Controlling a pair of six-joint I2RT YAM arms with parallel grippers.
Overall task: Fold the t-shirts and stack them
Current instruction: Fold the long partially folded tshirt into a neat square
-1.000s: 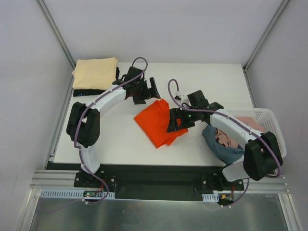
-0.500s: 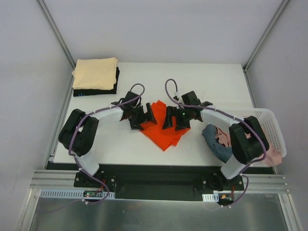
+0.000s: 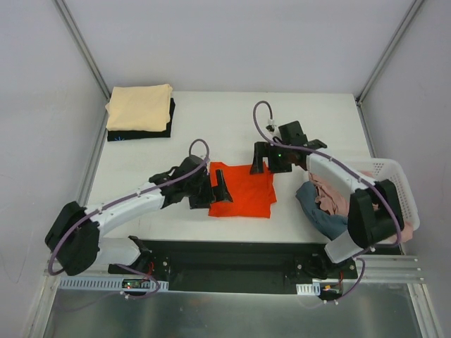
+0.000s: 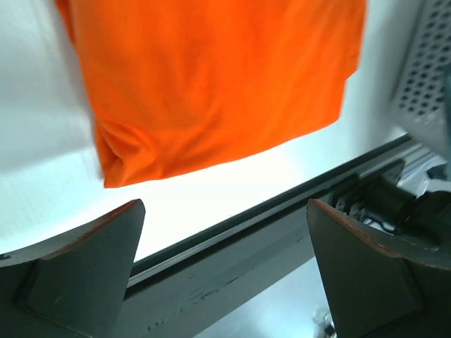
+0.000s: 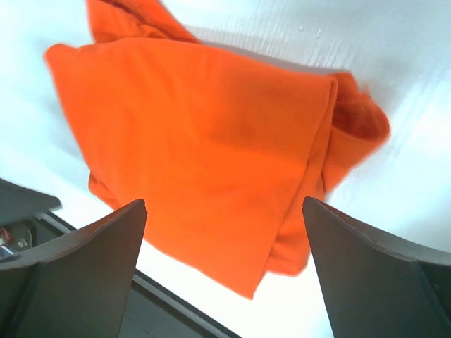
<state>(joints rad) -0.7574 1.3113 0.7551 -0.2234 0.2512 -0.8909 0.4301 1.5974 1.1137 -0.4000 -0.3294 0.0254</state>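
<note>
**Squaring up the orange shirt before stacking**

Lying folded into a rough rectangle on the worktop (image 3: 141, 186), near the basket (image 3: 396, 171) on the side facing the left arm: the orange shirt (image 3: 245, 193). Hanging over the shirt edge farthest from the basket, fingers spread wide and gripping nothing: the left gripper (image 3: 217, 193). Hovering over the shirt corner nearest the basket's far end, likewise spread wide and empty: the right gripper (image 3: 262, 163). Waiting well apart from the basket, at the far corner of the worktop beyond the orange shirt: a cream shirt (image 3: 139, 105) resting on a black shirt (image 3: 118, 132). Spilling over the basket wall toward the orange shirt, not yet folded: a pink shirt (image 3: 328, 199) and a blue shirt (image 3: 318, 215).

Judging from this, most likely finishing the fold and preparing for the carry to the stack.

For doing it well:
- Lowering both grippers straight down onto opposite ends of one edge.
- Pinching through every layer, not just the top one.
- Tucking or flattening the bunched lump at one corner, plain in the right wrist view, before lifting.
- Raising both ends evenly, keeping the cloth taut and the rectangle intact.
- Steering clear of the clothes hanging from the basket.
</note>
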